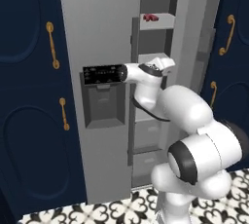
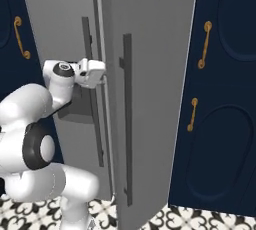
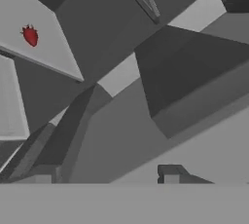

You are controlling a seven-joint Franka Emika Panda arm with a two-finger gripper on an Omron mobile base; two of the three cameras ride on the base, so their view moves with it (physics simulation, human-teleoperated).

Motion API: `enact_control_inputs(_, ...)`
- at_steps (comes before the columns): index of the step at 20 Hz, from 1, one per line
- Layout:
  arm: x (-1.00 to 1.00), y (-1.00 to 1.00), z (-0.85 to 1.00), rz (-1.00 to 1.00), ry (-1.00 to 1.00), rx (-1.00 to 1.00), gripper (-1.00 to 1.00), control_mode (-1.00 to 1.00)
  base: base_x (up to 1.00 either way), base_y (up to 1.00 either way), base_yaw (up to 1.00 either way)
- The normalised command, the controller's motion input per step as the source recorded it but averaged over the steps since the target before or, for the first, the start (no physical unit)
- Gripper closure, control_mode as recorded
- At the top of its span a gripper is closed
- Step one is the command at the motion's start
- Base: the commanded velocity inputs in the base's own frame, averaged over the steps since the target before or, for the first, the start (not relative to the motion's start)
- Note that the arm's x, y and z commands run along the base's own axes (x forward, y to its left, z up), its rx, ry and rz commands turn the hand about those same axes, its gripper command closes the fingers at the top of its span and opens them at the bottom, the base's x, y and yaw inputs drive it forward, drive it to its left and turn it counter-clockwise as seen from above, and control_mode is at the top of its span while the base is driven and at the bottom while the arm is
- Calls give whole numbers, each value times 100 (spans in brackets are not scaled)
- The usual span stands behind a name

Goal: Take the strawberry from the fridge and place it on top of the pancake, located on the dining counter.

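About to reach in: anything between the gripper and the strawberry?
Hand view: the strawberry lies alone on a pale fridge shelf; the open door's inner shelves stand between it and the gripper.

Fridge (image 1: 104,33): tall grey two-door unit, black-panelled dispenser in left door, long vertical grey handles. Right door swung open, pale shelves inside exposed. Strawberry (image 3: 30,36): tiny bright-red rounded berry, lying on pale shelf inside fridge, upper left in hand view. Left base view: small red item (image 1: 150,18) on upper shelf; too small to tell if same berry.
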Motion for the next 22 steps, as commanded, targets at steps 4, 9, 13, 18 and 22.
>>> enact_control_inputs(4,-37,-98,0,-12,-1,1,-100,-100,0,0,0)
enact_control_inputs(9,-13,-92,0,-7,-1,0,-100,-100,0,0,0)
enact_control_inputs(13,-1,-95,0,-6,0,0,-100,-100,0,0,0)
enact_control_inputs(18,0,-95,0,-10,0,1,-100,-100,0,0,0)
enact_control_inputs(22,-1,-96,0,-12,0,0,-100,-100,0,0,0)
